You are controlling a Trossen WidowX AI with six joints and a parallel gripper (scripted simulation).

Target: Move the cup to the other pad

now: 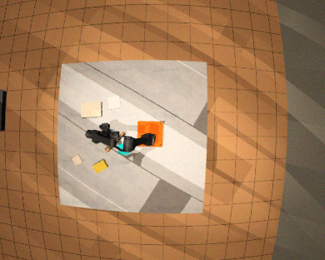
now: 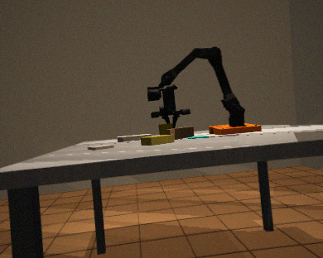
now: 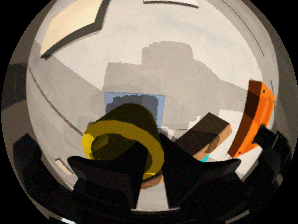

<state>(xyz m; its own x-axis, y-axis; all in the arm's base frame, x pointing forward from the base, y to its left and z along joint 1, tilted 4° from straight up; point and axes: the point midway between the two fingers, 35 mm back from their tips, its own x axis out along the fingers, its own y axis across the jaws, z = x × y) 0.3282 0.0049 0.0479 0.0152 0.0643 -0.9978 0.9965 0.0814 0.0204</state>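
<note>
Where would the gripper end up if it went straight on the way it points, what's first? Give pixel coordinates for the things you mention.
Pointing down, the gripper (image 1: 107, 137) (image 2: 171, 124) (image 3: 153, 136) is open at the cup (image 2: 165, 127) (image 3: 131, 116); one finger seems inside the rim, so likely the cup's inside first. Depth is unclear.
</note>
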